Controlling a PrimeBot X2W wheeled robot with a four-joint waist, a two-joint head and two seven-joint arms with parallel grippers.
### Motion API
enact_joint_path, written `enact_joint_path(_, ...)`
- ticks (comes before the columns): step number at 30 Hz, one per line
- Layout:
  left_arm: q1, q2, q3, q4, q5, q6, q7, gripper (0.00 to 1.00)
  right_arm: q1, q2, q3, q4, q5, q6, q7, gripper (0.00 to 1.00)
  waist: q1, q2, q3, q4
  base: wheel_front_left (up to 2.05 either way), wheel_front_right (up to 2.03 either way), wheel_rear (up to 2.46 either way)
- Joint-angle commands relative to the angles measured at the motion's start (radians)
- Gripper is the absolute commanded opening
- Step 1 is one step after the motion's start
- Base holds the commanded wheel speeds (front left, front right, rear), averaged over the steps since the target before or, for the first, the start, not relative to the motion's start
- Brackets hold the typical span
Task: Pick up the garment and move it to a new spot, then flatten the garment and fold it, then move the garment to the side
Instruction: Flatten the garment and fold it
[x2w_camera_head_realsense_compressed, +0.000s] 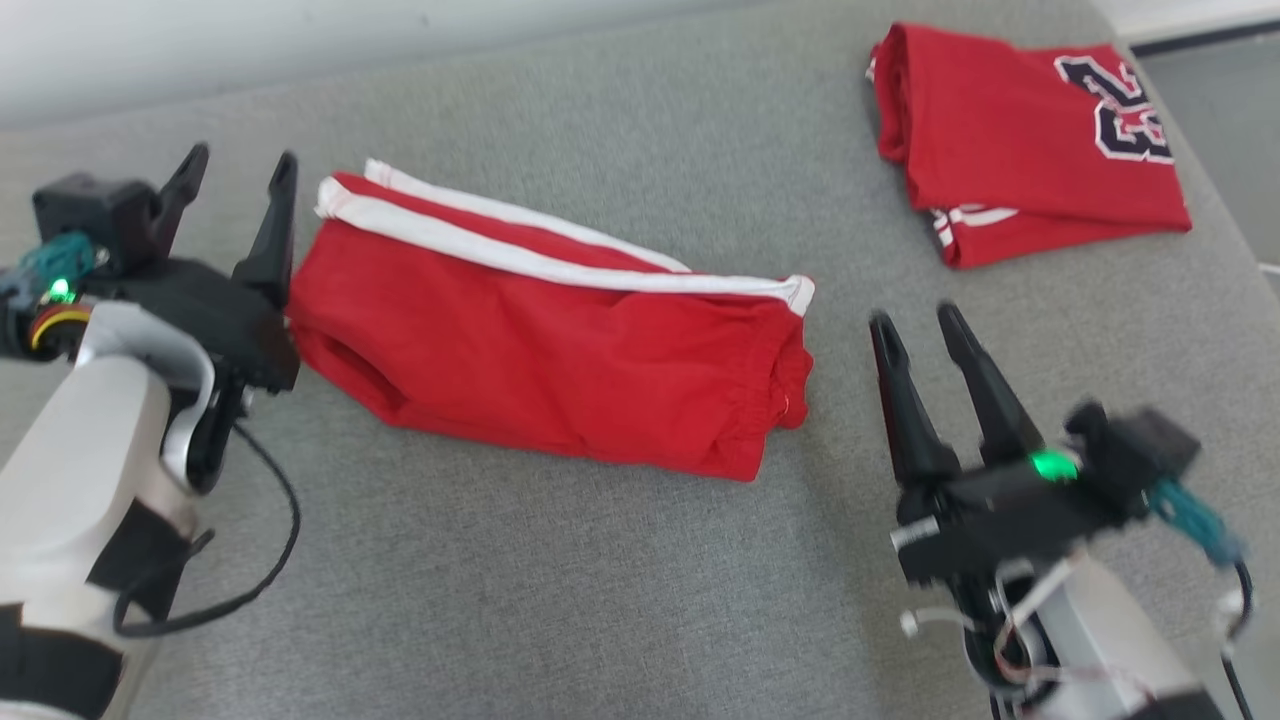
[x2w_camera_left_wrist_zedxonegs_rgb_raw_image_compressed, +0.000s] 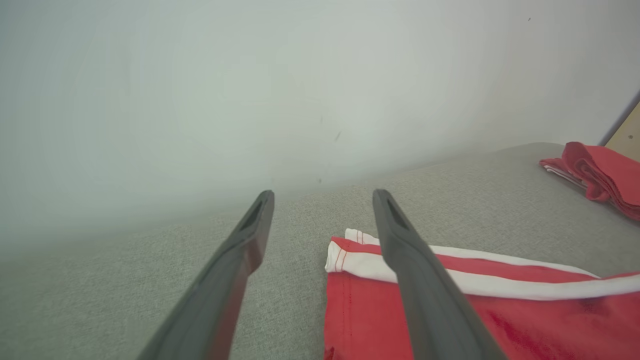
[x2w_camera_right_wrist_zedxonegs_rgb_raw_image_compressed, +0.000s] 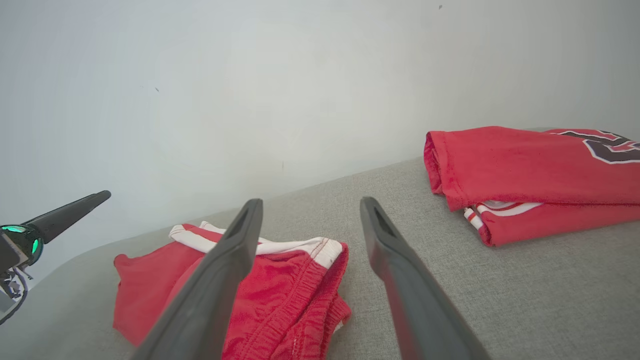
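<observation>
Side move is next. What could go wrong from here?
1. The shorts are folded in layers; a pinch on the top layer alone could undo the fold.
2. The jersey lies to the right; a slide that way may bump it.
3. The cable looped under the left gripper might snag fabric.

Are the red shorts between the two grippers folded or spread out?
Folded: the red shorts lie doubled over, two white side stripes stacked along one edge, waistband layers bunched at the end.
</observation>
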Motion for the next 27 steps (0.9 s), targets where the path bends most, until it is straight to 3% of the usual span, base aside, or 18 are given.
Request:
enact_joint_path(1, 0.030, 0.012, 0.000, -0.013, -0.015, 0.000, -0.005, 1.00, 0.048, 0.009, -0.019, -0.036, -0.022, -0.003, -0.005, 1.00, 0.0002, 0.0000, -0.044, 0.011, 0.00, 0.00, 0.00)
enact_joint_path(8, 0.097, 0.057, 0.001, -0.047, -0.027, 0.004, 0.004, 1.00, 0.226, 0.052, -0.081, -0.209, -0.128, -0.003, -0.005, 1.00, 0.0002, 0.0000, -0.088, -0.002, 0.00, 0.00, 0.00)
enact_joint_path(13, 0.105, 0.087, -0.009, -0.066, -0.022, 0.004, 0.044, 1.00, 0.292, 0.071, -0.091, -0.247, -0.155, -0.003, -0.005, 1.00, 0.0002, 0.0000, -0.088, -0.017, 0.00, 0.00, 0.00)
enact_joint_path(21, 0.061, 0.134, -0.070, -0.079, -0.013, 0.001, 0.228, 1.00, 0.281, 0.086, -0.077, -0.256, -0.165, -0.003, -0.005, 1.00, 0.0002, 0.0000, -0.048, -0.061, 0.00, 0.00, 0.00)
enact_joint_path(27, 0.052, 0.158, -0.123, -0.046, -0.039, 0.000, 0.432, 1.00, 0.263, 0.100, -0.068, -0.243, -0.168, -0.003, -0.005, 1.00, 0.0002, 0.0000, -0.023, -0.091, 0.00, 0.00, 0.00)
